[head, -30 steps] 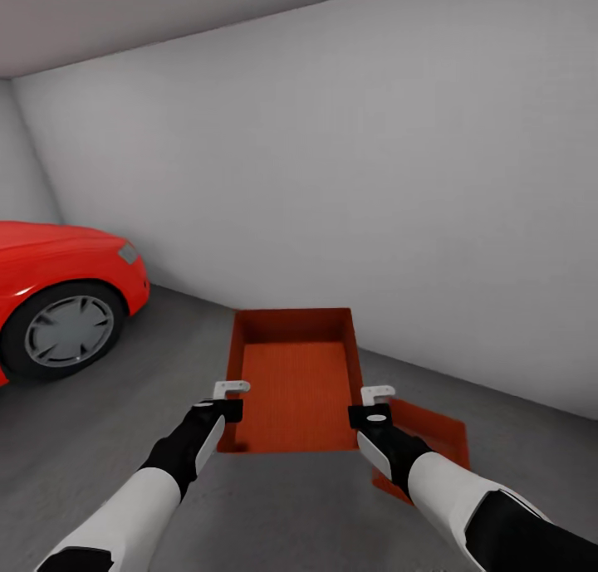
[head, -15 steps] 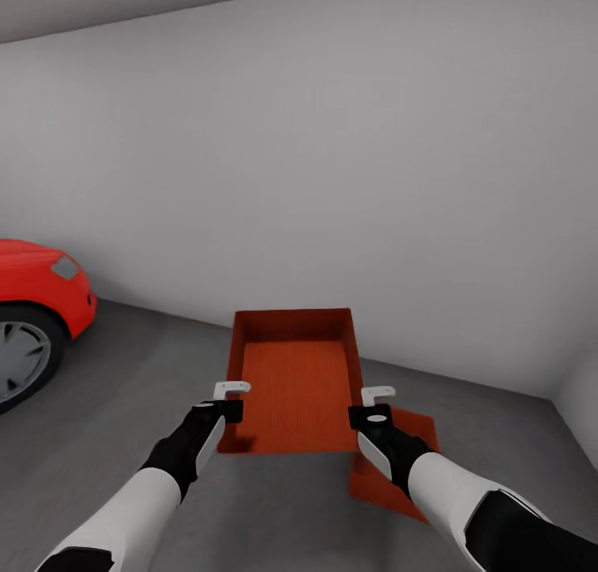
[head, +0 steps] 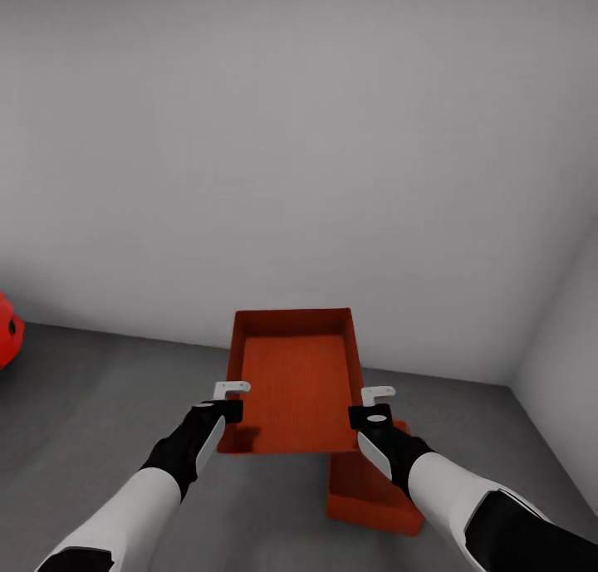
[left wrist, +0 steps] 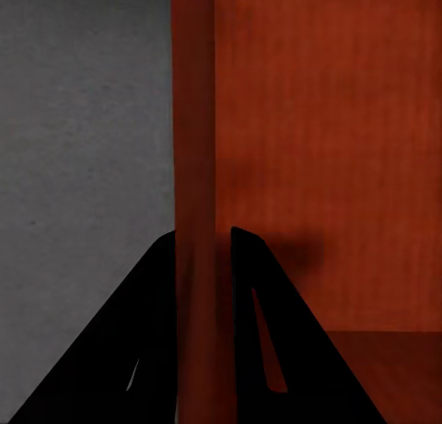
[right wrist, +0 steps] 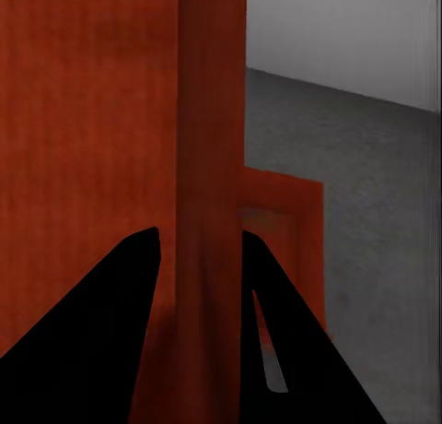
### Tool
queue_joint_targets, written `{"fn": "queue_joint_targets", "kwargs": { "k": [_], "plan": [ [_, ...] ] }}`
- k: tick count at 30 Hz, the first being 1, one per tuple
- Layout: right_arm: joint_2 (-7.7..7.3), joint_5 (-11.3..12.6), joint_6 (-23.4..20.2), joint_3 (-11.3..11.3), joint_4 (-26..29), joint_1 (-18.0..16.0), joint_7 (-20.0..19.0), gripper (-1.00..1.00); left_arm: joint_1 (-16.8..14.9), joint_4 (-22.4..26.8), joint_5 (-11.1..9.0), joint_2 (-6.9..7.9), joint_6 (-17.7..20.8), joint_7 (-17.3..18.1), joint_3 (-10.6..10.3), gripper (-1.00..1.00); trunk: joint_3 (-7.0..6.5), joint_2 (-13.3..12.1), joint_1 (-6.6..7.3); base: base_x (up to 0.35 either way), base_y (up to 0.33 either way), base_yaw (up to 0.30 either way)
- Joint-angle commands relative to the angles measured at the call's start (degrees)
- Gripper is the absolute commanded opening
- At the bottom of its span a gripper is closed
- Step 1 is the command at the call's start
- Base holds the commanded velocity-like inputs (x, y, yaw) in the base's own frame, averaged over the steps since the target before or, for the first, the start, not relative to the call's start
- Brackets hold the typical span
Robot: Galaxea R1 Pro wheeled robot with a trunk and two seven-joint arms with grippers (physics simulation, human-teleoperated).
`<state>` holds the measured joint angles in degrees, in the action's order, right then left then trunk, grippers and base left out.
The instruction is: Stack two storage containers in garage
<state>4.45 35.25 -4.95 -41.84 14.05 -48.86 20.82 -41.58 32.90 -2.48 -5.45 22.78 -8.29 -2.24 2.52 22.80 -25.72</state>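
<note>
In the garage, the robot holds one orange-red storage container (head: 292, 381) level in front of its trunk, at the centre of the head view, open top upward and clear of the floor (head: 100, 406). The left gripper (head: 226, 399) clamps the container's left side wall at about 8 o'clock from the bin's middle; in the left wrist view its two dark fingers (left wrist: 253, 323) sit on either side of that wall (left wrist: 195, 212), closed against it. The right gripper (head: 372, 406) clamps the opposite side wall at about 4 o'clock; in the right wrist view its fingers (right wrist: 276, 323) straddle the wall (right wrist: 210, 212) the same way.

The second storage container (head: 370, 493) rests on the dark grey concrete at about 5 o'clock from the held bin, partly hidden beneath it and behind the right forearm. The right wrist view shows its rim (right wrist: 285, 240) lying below and just beyond the held wall.

A plain pale grey wall (head: 299, 157) fills the background, meeting a side wall (head: 565, 373) in a corner at 3 o'clock. A red car's edge (head: 7, 330) shows at 9 o'clock.
</note>
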Motion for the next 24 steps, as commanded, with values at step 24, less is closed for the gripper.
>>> {"fn": "queue_joint_targets", "kwargs": {
  "k": [24],
  "plan": [
    [0.04,-1.2,-0.5,1.1,1.1,-0.1,4.8,-1.00,0.0,0.2,-0.8,-0.25,0.3,-0.7,-0.3,-1.00,0.14,0.1,-0.07,0.288,0.000,-0.126]
  ]
}}
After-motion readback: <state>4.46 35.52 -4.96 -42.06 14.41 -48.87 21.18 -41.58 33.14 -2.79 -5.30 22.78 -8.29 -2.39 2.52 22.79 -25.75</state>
